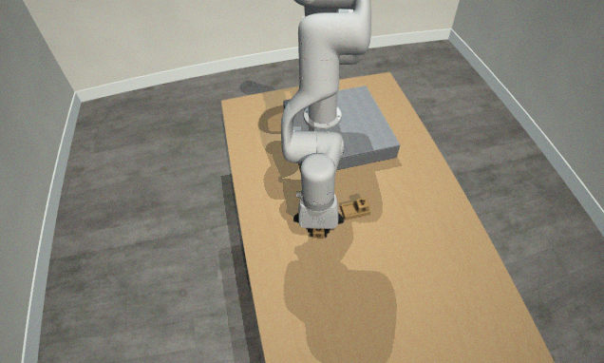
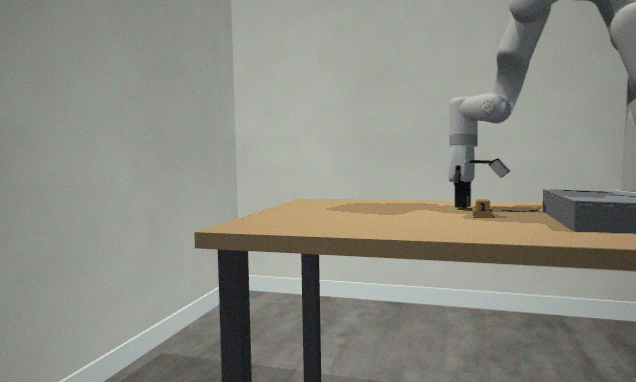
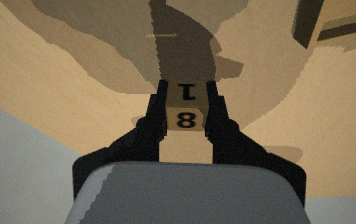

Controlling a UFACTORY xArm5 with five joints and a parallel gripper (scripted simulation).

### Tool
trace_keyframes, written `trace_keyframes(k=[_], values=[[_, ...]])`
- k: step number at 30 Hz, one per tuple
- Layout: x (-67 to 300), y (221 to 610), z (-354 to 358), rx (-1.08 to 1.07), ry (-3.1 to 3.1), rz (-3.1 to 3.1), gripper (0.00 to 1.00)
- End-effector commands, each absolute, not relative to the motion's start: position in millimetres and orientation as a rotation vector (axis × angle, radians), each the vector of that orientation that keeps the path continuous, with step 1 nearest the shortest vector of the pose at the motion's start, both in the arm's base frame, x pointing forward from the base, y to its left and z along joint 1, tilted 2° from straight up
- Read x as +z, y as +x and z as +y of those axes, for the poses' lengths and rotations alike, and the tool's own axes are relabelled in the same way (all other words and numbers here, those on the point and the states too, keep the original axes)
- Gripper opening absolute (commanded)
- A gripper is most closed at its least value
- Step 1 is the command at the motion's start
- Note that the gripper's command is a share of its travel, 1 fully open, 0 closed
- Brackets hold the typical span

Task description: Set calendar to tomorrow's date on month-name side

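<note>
My gripper (image 1: 318, 233) (image 2: 462, 206) (image 3: 186, 92) points down, low over the table beside the tray, and is shut on a wooden cube (image 3: 172, 119). In the wrist view this cube shows a 1 near the fingertips and an 8 nearer the gripper body, both upside down in that view. Whether its underside touches the table is hidden. The wooden tray (image 1: 351, 217) (image 3: 306, 22) lies on the table, right of the gripper in the top view. The other cube (image 1: 362, 204) (image 2: 482, 205) stands at the tray's right end and shows a 1 in the exterior view.
The grey base block (image 1: 368, 123) (image 2: 600, 216) under the arm lies behind the tray. The wooden table (image 1: 442, 270) (image 2: 350, 229) has its left edge a short way from the gripper in the top view. Arm shadows darken the area around the tray.
</note>
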State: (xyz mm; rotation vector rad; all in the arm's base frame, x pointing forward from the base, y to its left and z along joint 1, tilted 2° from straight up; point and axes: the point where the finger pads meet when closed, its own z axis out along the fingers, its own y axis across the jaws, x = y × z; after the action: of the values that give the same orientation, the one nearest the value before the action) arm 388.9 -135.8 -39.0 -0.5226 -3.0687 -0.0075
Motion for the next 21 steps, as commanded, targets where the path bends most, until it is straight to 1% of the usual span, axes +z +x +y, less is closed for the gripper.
trace_keyframes(k=[1,21], values=[[-38.0,390.2,-136.2,-0.007,-0.523,-3.072,0.29],[-41.3,390.4,-135.2,-0.007,-0.523,-3.072,0.29]])
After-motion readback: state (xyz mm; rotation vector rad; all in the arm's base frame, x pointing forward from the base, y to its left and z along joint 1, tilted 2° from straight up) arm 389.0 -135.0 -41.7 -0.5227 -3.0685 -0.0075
